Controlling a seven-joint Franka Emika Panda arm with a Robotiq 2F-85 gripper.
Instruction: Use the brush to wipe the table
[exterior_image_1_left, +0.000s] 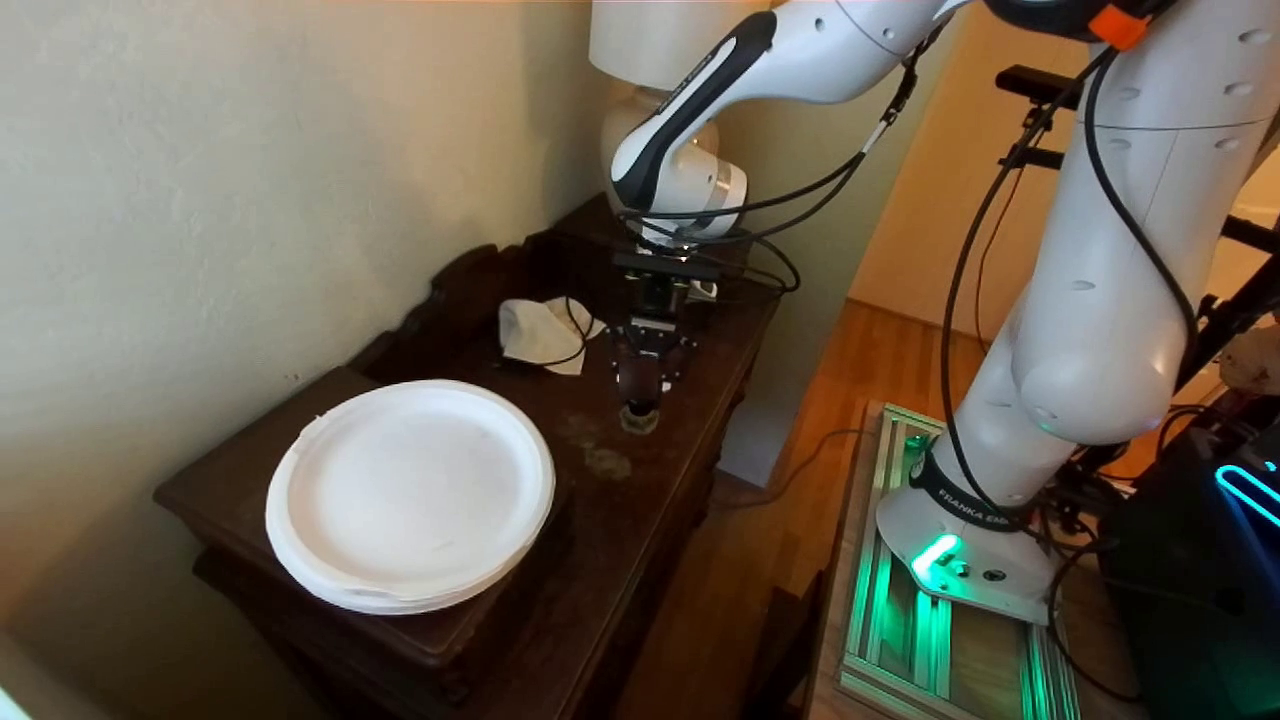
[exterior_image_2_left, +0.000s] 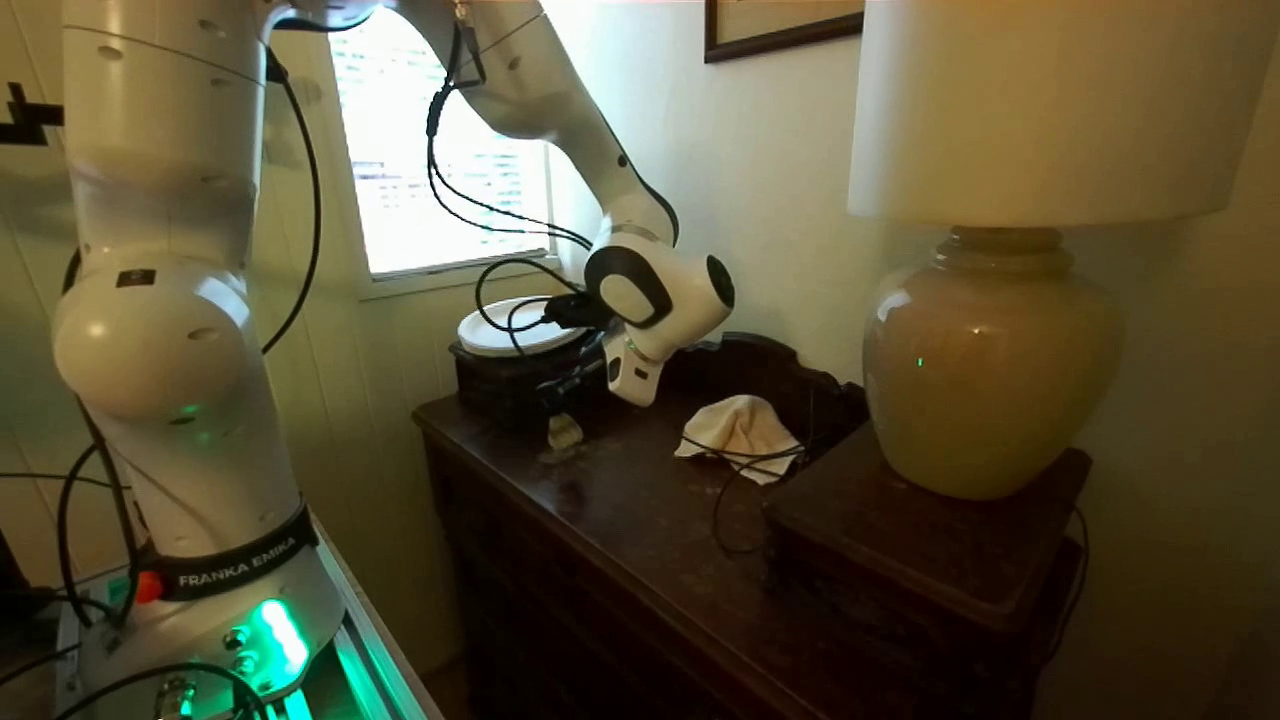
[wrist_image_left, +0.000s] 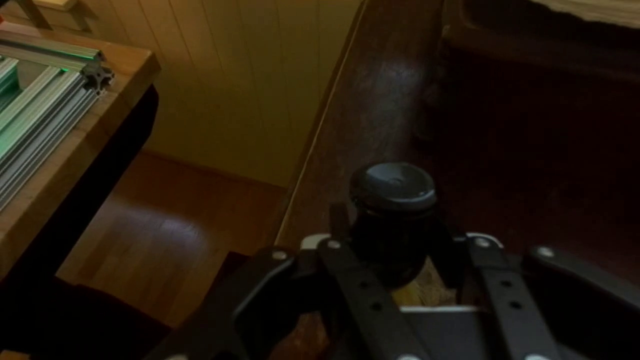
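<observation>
The brush has a rounded black handle (wrist_image_left: 393, 187) and pale bristles. My gripper (wrist_image_left: 392, 240) is shut on the handle, one finger on each side. The bristles (exterior_image_1_left: 638, 418) point down at the table top (exterior_image_1_left: 610, 530) in both exterior views, where they show as a pale tuft (exterior_image_2_left: 564, 431). I cannot tell whether they touch the wood or hover just above it. The table is a dark wooden dresser. A pale dusty patch (exterior_image_1_left: 607, 462) lies on it beside the bristles. The gripper (exterior_image_1_left: 643, 375) hangs markedly tilted over the dresser, near its front edge.
A stack of white plates (exterior_image_1_left: 410, 490) sits on a raised box at one end of the dresser. A crumpled white cloth (exterior_image_1_left: 545, 333) lies near the back with a black cable (exterior_image_2_left: 720, 510). A large lamp (exterior_image_2_left: 990, 370) stands on the raised box at the opposite end.
</observation>
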